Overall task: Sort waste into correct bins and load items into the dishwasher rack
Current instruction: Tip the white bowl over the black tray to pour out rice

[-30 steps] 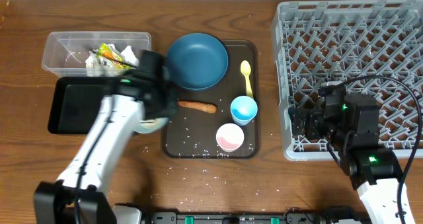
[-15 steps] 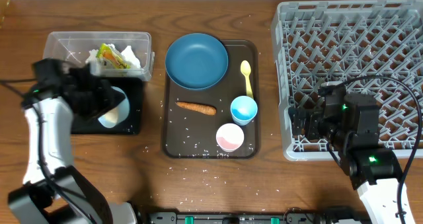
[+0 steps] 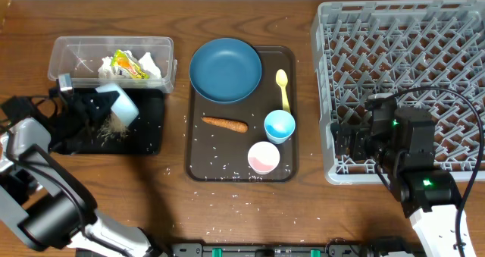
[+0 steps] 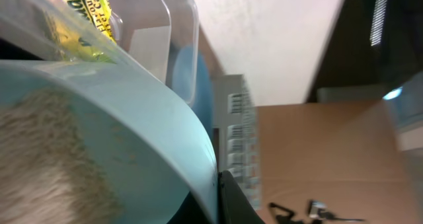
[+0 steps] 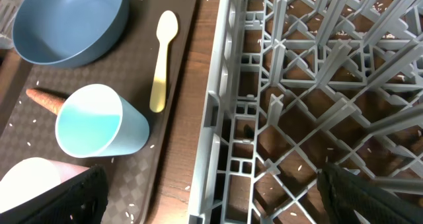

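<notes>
Printing was found on one thing only, the crumpled yellow-green wrapper (image 4: pixel 82 9) lying in the clear rectangular plastic tub (image 4: pixel 155 26). In the left wrist view, a short run of dark, rounded letters was seen on the wrapper's yellow-green ground, beside a darker green band. The letters were cut off by the upper edge of the picture and blurred, so no whole word or brand could be made out. In the overhead view, the same wrapper (image 3: pixel 129 66) in the tub (image 3: pixel 76 48) was seen with small red and orange patches of print, too small to be read.
</notes>
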Robot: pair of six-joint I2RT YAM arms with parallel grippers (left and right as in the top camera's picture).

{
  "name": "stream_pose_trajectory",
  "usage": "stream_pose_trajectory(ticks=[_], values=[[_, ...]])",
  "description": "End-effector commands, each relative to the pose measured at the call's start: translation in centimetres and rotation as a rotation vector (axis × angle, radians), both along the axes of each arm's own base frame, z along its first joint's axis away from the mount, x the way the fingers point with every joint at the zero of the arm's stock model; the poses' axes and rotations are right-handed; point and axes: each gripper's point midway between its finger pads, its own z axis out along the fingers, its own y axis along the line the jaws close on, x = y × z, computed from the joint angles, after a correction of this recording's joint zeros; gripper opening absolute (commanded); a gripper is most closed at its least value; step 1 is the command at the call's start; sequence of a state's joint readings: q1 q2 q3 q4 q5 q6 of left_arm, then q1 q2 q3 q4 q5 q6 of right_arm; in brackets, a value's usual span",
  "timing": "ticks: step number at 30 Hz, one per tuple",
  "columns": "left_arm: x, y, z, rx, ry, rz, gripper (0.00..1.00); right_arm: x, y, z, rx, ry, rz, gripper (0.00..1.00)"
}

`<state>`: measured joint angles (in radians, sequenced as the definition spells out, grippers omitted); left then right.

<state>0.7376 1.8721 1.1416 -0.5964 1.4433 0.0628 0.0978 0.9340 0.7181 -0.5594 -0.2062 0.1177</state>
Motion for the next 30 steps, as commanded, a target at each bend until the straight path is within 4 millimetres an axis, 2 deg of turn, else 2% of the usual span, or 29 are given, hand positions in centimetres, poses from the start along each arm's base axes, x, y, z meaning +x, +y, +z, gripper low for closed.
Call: stream_pose_trajectory(ticks=[1,20,30], values=[[0.1,1.0,1.7,-0.122,-0.058,0.011,0.06,0.3,0.3,0.8,-0.004,-0.023,0.018,0.99],[2.1,4.5,2.9,-0.335,0.141,0.096,0.06,0.2,0.3,0.8,-0.004,-0.021,0.018,0.99],[2.4,4.6,3.3,-0.340,0.144,0.096,0.06,0.3,0.3,0.8,-0.005,-0.023,0.018,0.99]])
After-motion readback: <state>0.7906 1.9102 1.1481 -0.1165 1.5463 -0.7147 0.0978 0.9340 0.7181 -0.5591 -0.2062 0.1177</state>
